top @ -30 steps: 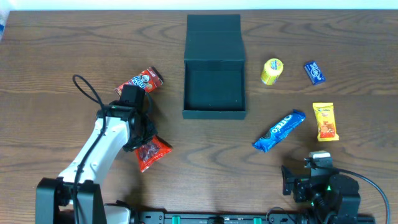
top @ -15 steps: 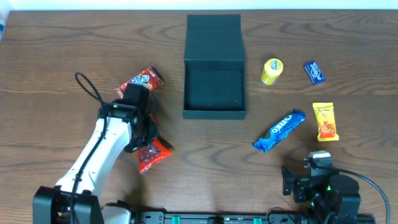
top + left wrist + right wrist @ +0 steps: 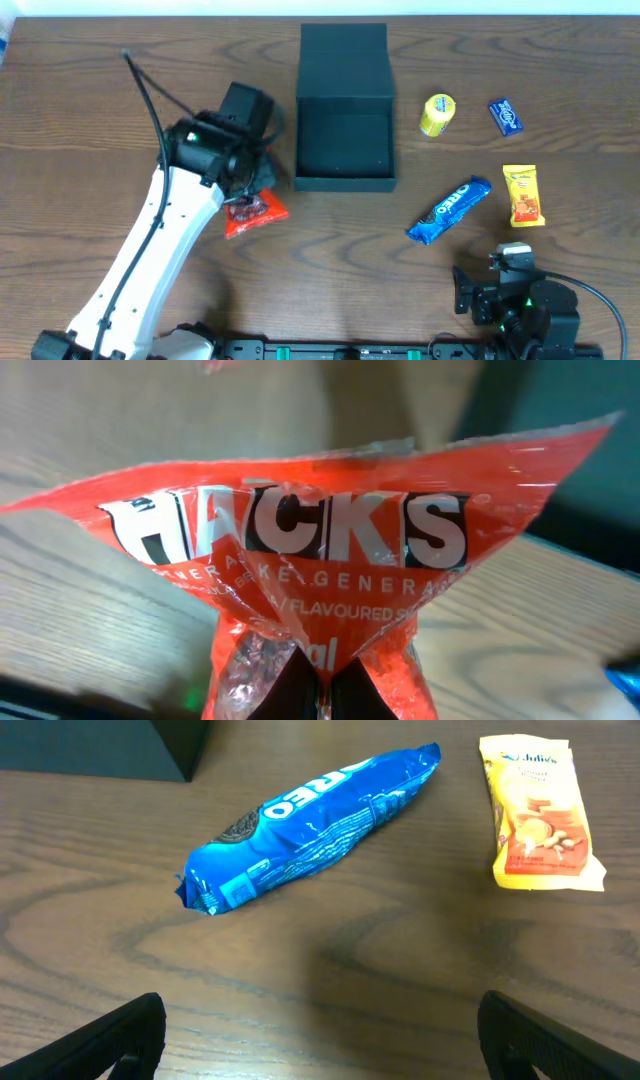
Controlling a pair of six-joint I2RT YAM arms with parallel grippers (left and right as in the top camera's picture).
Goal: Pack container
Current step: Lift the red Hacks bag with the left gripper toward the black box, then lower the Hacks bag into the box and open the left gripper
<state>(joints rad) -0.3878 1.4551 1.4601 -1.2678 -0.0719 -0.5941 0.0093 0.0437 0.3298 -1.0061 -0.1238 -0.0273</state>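
Up close, left hand [image 3: 322, 695] pinching red packet [image 3: 330, 540], grip hidden overhead

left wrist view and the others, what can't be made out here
- Left wrist: the red packet runs past the bottom edge, its small print is blurred, and the left gripper covers its lower middle.
- Left wrist: the container is only a blurred dark patch behind the packet.
- Overhead: the small blue packet has a label too small to read.
- Right wrist: the right gripper has open fingers cut off by the bottom edge.
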